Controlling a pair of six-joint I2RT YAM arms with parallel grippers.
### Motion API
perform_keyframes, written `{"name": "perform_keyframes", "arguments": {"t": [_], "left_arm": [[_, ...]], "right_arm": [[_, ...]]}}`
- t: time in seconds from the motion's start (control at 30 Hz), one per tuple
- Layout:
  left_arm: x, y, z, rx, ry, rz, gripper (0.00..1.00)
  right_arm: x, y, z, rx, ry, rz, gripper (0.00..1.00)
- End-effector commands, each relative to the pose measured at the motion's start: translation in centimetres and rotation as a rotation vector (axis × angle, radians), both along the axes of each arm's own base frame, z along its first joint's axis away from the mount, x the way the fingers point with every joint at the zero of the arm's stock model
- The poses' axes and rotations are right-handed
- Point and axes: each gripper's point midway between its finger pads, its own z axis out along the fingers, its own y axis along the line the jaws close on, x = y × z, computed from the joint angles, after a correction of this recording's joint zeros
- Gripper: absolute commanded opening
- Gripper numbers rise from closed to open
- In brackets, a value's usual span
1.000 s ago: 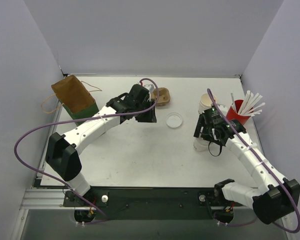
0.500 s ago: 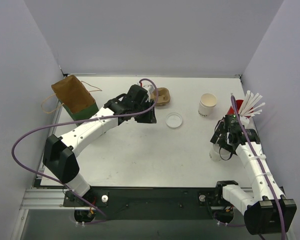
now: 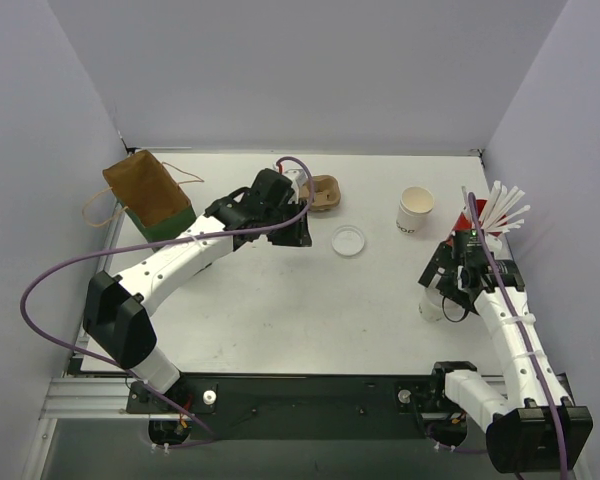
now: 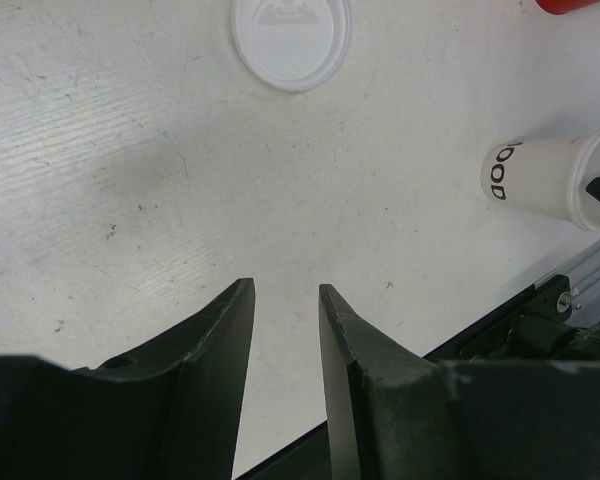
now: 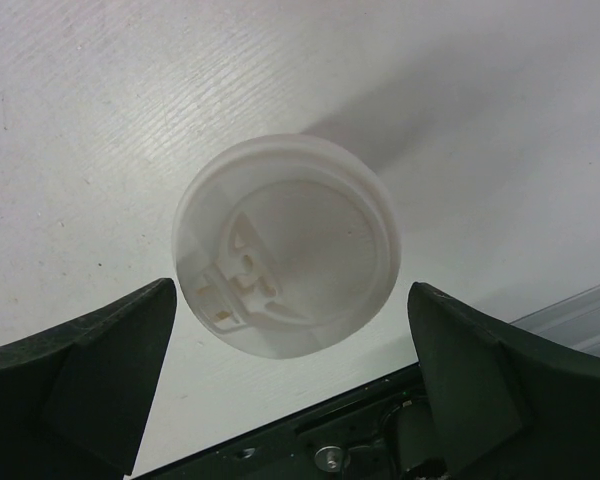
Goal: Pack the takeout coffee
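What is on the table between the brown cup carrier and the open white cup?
A loose white lid lies flat there, a bit nearer than the cup carrier and open cup; the top view shows it.

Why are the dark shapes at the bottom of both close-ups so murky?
Right wrist view: the right gripper's fingers, close to the lens, unlit and soft-edged; the lidded cup is bright, casting a soft shadow. Left wrist view: the left gripper's fingers equally dark, table grain crisp. Top view: even light.

A lidded white cup [image 5: 285, 245] stands upright near an open-topped cup [image 3: 415, 208].
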Motion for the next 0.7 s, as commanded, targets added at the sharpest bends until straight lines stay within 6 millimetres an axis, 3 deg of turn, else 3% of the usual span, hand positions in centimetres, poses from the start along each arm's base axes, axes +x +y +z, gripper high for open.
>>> {"name": "perform_keyframes", "arguments": {"t": [0.0,0.23,0.33,0.37,0.43,0.5,0.53,0.6,0.63,0.67], "left_arm": [[1.1,-0.4,3.2,-0.064,-0.076,-0.003,0.43],[2.1,-0.7,4.4,-0.077,-0.097,0.011,0.43],[3.4,-0.6,4.9,-0.067,-0.124,0.047,0.43],[4.0,-0.6,4.2,-0.050,-0.119,0.062,0.43],[5.9,-0.1,4.8,-0.031,-0.156,0.121,0.42],[8.4,0.7,3.7,0.040,-0.185,0.204,0.40],[9.8,1.0,4.5,0.049,-0.213,0.239,0.39],[12.5,1.9,3.1,0.137,-0.248,0.311,0.38],[13.8,2.0,4.5,0.136,-0.274,0.334,0.38],[15.3,2.3,2.3,0.181,-0.246,0.352,0.38]], "right_arm": [[-0.6,-0.1,2.0,0.004,-0.018,-0.006,0.95],[-0.3,-0.2,4.4,-0.001,-0.066,-0.007,0.95],[-0.2,0.2,6.3,0.018,-0.116,0.005,0.95],[-0.2,0.6,7.1,0.033,-0.140,0.014,0.95],[0.5,1.7,9.0,0.074,-0.201,0.038,0.95],[1.2,3.7,10.0,0.081,-0.230,0.116,0.95],[1.8,3.9,11.2,0.051,-0.262,0.120,0.95],[2.6,6.3,11.3,0.040,-0.252,0.201,0.95],[3.0,7.0,11.6,0.036,-0.256,0.224,0.95],[3.5,7.4,11.1,0.018,-0.231,0.232,0.95]]}}
